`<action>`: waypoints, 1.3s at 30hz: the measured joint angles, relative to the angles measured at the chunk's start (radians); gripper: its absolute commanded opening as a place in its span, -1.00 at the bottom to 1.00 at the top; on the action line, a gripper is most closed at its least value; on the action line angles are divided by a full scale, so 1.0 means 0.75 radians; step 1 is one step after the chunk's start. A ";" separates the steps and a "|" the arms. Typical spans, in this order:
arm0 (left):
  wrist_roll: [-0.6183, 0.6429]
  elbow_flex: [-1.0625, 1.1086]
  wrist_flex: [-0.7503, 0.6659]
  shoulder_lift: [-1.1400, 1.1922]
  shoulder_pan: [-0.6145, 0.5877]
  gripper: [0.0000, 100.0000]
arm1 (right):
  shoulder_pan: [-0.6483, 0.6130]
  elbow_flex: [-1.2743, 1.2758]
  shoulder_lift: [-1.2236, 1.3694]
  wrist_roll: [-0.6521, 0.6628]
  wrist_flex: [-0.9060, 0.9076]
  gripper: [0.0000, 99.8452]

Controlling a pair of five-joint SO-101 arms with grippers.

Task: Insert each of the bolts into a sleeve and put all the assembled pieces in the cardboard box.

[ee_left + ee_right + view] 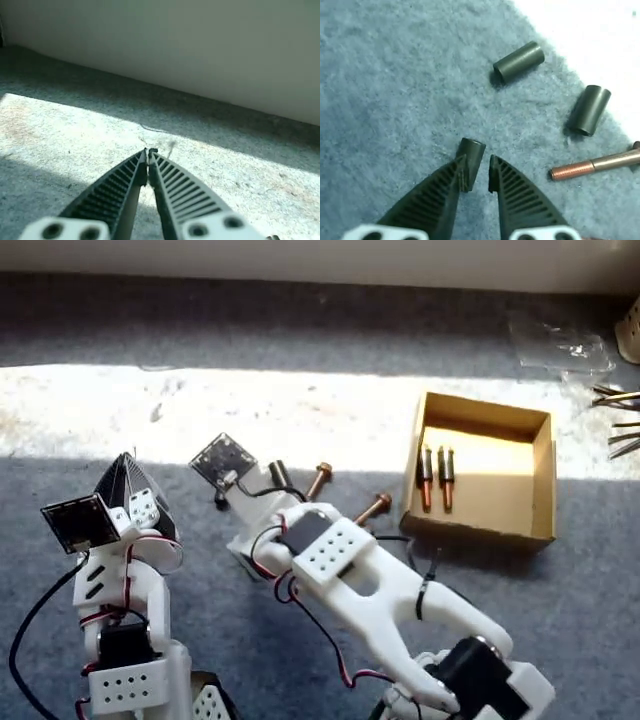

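Right wrist view: sleeve pick-up in hand, grasp not yet closed.

The right gripper (477, 164) has its fingers slightly apart, the left one over one dark sleeve (472, 150); one finger looks to be touching it. Two spare sleeves (519, 61) and a bolt (595, 165) lie just beyond. In the high view these loose parts sit left of the cardboard box (545, 480), with two bolts (373, 508) nearest its left wall and two assembled pieces (435, 478) inside it. The left gripper (149, 152), farthest from the box, has its fingers together on nothing. The next move likely calls for a centred closure, since the round sleeve may roll, then a lift to meet a bolt.
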 measured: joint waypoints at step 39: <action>0.000 0.000 0.000 0.000 0.000 -0.94 | -0.006 -0.286 0.243 -0.119 0.207 -0.88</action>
